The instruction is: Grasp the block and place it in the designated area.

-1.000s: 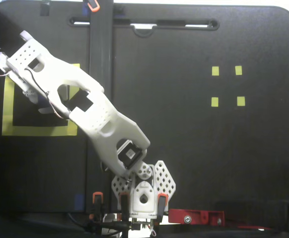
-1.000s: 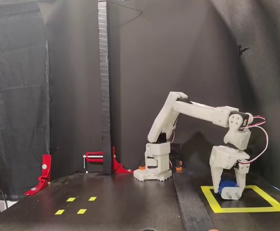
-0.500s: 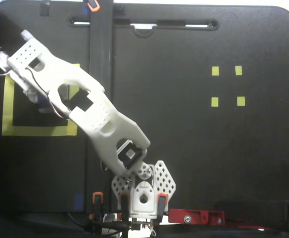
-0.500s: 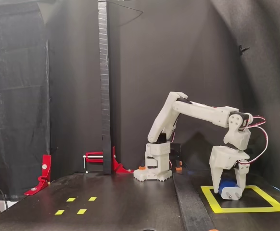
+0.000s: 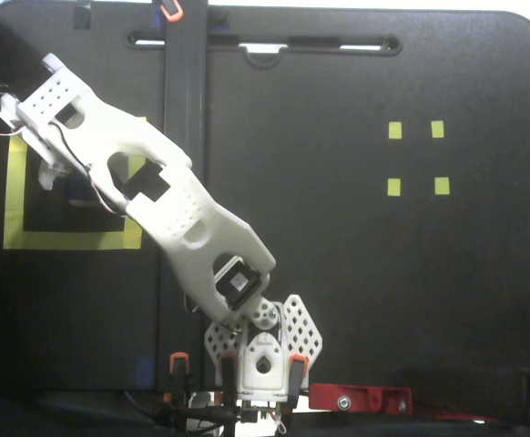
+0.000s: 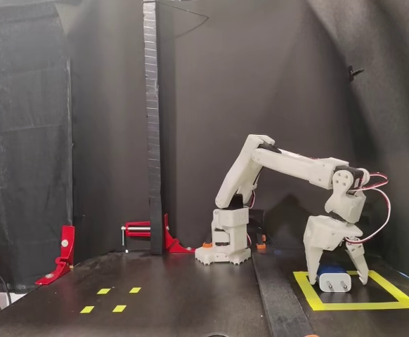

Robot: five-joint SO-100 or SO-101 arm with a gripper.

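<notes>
From above, my own white arm (image 5: 147, 191) hides the block, my gripper and part of the yellow tape square (image 5: 15, 196), while from the side I can see the block (image 6: 333, 279) and its prongs, and the red clamp (image 5: 361, 399) is cut off low down.

The block (image 6: 334, 279), dark blue on top with a pale lower face, rests on the black floor inside the yellow square (image 6: 310, 292), toward its left side in a fixed view. The yellow square (image 5: 14, 196) sits at the table's far left in the top-down fixed view.
</notes>
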